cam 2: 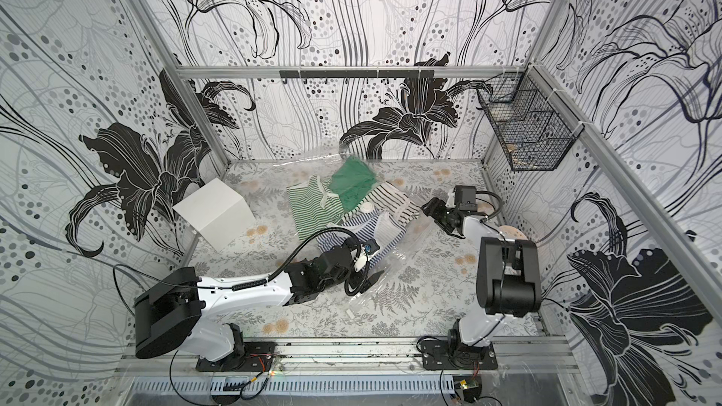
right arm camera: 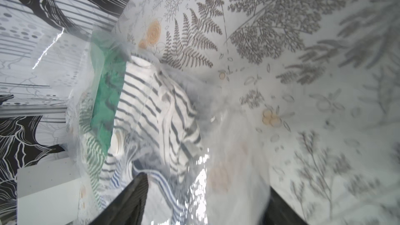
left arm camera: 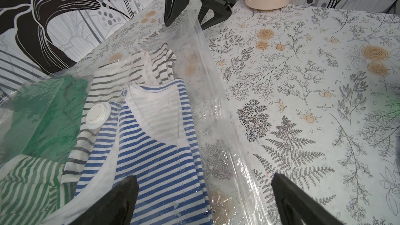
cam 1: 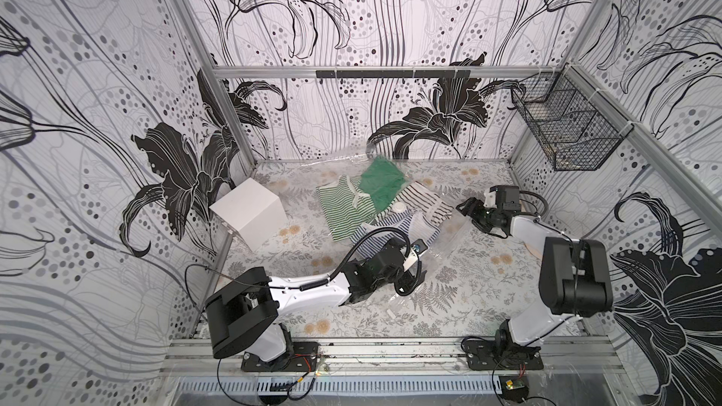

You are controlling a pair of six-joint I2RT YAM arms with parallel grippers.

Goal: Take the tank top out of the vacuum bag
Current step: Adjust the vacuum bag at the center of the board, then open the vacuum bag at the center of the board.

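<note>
- Left gripper [cam 1: 412,281], top view: fingers spread wide, astride edge of clear crinkly plastic vacuum bag [cam 1: 445,246], mid-table; right gripper [cam 1: 465,213] likewise parted, at same edge.
- Left wrist: blue-and-white striped cotton tank top [left arm camera: 155,152] inside bag; probably light, limp.
- Right wrist: blurred; plastic likely slippery, so pinch fabric at neckline instead.

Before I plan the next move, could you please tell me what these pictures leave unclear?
Zip seal of the vacuum bag: open or shut unclear through clear plastic, left wrist view.
Whether the right gripper touches the bag: right wrist view is blurred.
The left gripper: partly hidden behind its own cable in both top views.
Contents of the wire basket: too small behind mesh, both top views.
</note>
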